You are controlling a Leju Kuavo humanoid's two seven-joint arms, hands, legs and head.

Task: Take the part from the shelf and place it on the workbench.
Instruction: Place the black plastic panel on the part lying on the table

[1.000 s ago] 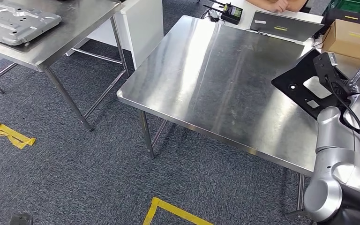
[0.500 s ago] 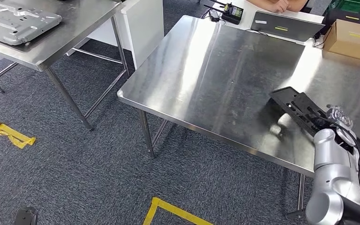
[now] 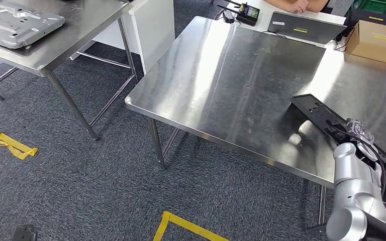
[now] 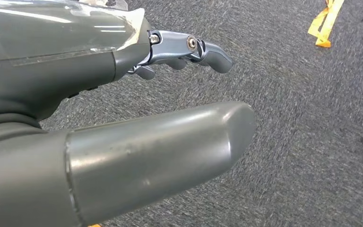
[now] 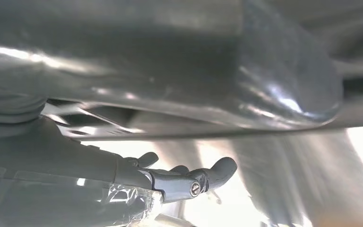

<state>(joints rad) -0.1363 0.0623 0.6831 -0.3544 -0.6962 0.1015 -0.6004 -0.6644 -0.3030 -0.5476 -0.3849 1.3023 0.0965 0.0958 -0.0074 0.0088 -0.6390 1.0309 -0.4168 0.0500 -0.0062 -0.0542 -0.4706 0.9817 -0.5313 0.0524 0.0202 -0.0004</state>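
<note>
The right hand (image 3: pixel 358 131), wrapped in clear crinkled film at the end of the silver jointed right arm (image 3: pixel 354 196), is open at the flat black plastic part with cut-out slots (image 3: pixel 331 120) at about four o'clock in the head view; the right wrist view is showing the grey thumb (image 5: pixel 283 75) in front of the dark panel while the darker fingers (image 5: pixel 203 177) are spread open below it, so the hand is spreading free and not closing around the part. The part is lying on the shiny stainless steel workbench (image 3: pixel 231 75) near that table's four o'clock edge, no longer held up by the hand; whether it is fully flat I cannot tell. The left hand (image 4: pixel 123 118) is hanging over the grey carpet, its thumb and fingers apart and holding nothing. By my judgement the step in hand is the end of the placing: the part is already at the bench and has been laid down. The next move is probably drawing the open hand back toward six o'clock without dragging the panel off the edge. A brown cardboard box (image 3: pixel 376 41) is sitting at two o'clock, well apart from the part.
</note>
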